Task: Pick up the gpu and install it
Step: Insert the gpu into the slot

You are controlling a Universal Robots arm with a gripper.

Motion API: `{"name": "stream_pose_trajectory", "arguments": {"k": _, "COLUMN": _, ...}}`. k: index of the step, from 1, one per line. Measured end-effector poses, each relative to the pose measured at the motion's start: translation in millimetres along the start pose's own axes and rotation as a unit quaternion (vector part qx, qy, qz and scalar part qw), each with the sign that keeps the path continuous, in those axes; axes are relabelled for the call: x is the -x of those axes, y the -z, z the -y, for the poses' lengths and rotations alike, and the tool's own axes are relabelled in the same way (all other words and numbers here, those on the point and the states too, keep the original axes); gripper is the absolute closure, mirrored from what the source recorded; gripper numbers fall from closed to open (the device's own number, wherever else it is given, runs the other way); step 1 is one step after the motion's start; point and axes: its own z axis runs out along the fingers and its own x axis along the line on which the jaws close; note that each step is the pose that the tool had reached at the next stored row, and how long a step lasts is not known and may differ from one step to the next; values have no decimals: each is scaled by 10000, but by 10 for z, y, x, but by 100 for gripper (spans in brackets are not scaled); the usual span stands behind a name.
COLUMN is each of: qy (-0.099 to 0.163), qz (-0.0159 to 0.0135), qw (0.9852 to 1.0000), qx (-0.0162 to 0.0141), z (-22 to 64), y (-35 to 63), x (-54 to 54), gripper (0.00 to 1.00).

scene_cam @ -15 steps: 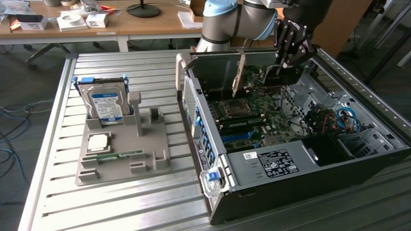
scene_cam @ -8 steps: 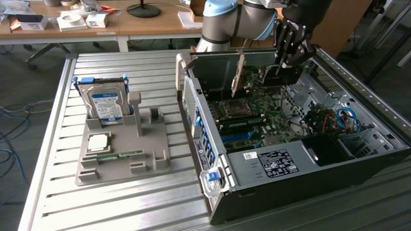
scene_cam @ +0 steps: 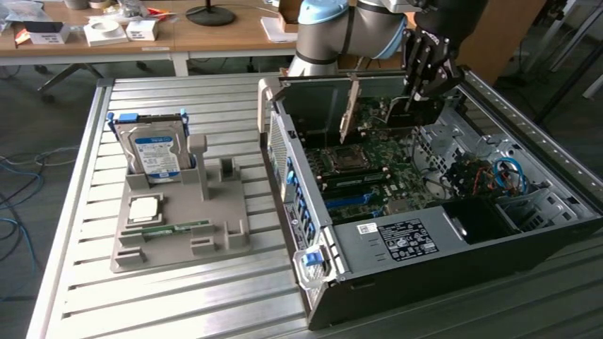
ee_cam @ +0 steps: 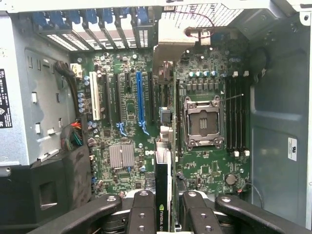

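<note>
- Setting: robotics laboratory or workshop.
- Industrial robot arm [scene_cam: 330, 28] stands at 12 o'clock of a slatted aluminium tabletop [scene_cam: 169, 296].
- Opened computer case [scene_cam: 424, 240] at 3 o'clock, motherboard [ee_cam: 131, 122] exposed; grey parts fixture [scene_cam: 179, 226] at 9 o'clock.
- Cluttered wooden desks [scene_cam: 217, 35] behind; loose cables [scene_cam: 14, 183] at the far 9 o'clock edge.

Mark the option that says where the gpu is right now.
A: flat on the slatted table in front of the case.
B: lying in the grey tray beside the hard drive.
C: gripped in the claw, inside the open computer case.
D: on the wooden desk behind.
C: in the wrist view the gpu stands edge-on in the grip of the claw, above the motherboard inside the case.
</note>
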Motion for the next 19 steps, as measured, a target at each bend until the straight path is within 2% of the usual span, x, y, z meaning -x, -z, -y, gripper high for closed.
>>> {"name": "stream_pose_trajectory", "arguments": {"k": 3, "qy": 0, "qz": 0, "qw": 10000, "qx": 0, "z": -1, "y": -13, "x": -1, "gripper": 74}}
{"name": "stream_pose_trajectory", "arguments": {"k": 12, "qy": 0, "qz": -1, "qw": 10000, "qx": 3, "z": -8, "y": -170, "x": -7, "gripper": 74}}
{"name": "stream_pose_trajectory", "arguments": {"k": 19, "qy": 0, "qz": -3, "qw": 10000, "qx": 5, "z": -9, "y": -181, "x": -7, "gripper": 74}}
